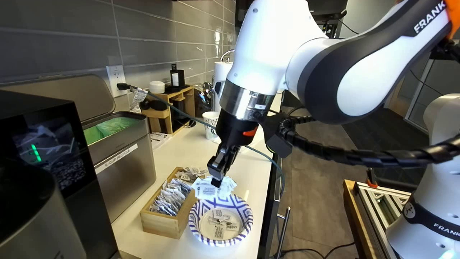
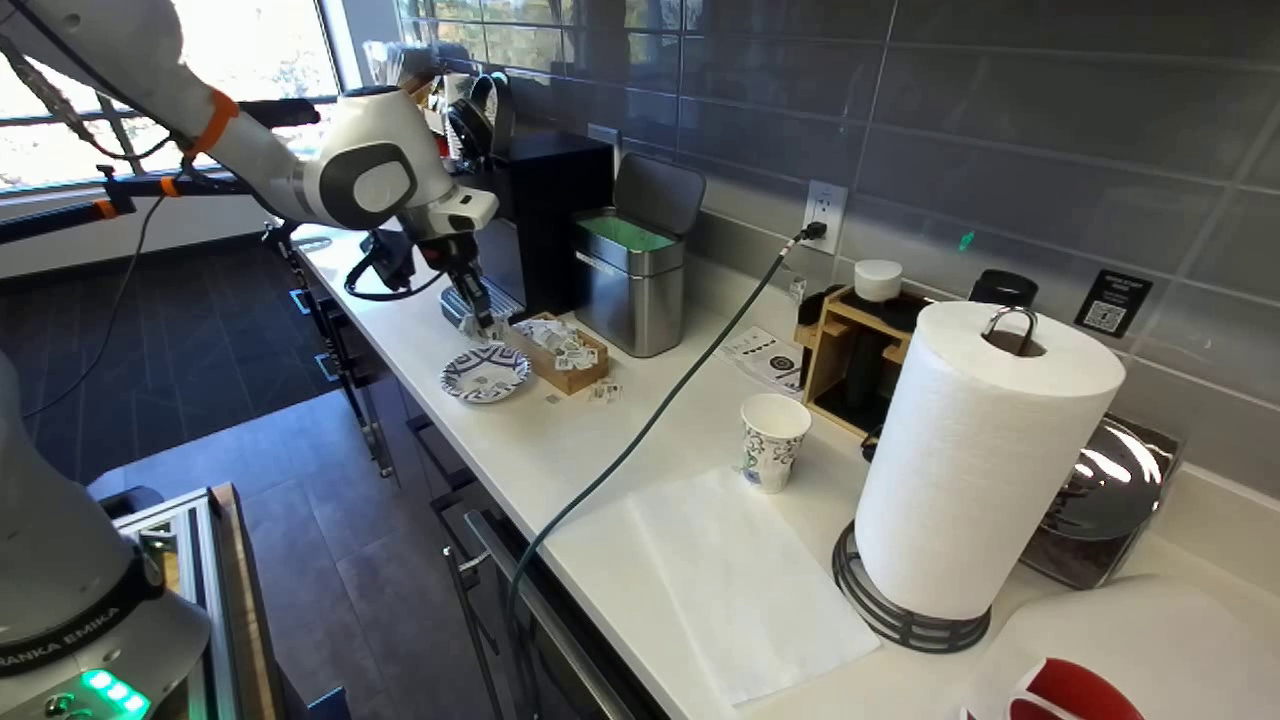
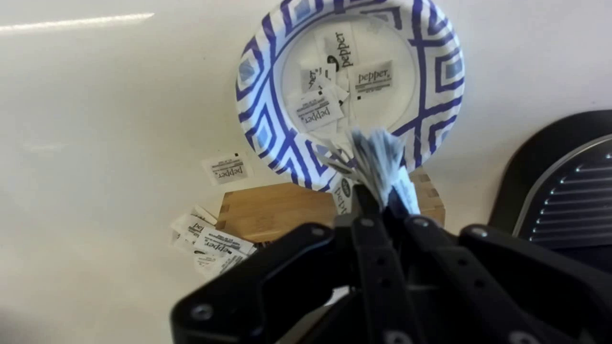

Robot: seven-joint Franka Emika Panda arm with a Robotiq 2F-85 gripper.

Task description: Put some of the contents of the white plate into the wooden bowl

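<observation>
The white plate with a blue patterned rim lies on the counter and also shows in the wrist view. Several pepper packets lie in it. The wooden bowl, a rectangular wooden box, stands right beside the plate and holds many packets; its wall shows in the wrist view. My gripper is shut on a fanned bunch of packets. It holds them above the place where plate and box meet. The gripper hides much of the box in the wrist view.
Loose packets lie on the counter at the box's end, with a single packet near the plate. A steel bin and a black coffee machine stand close by. A cable crosses the counter near a paper cup.
</observation>
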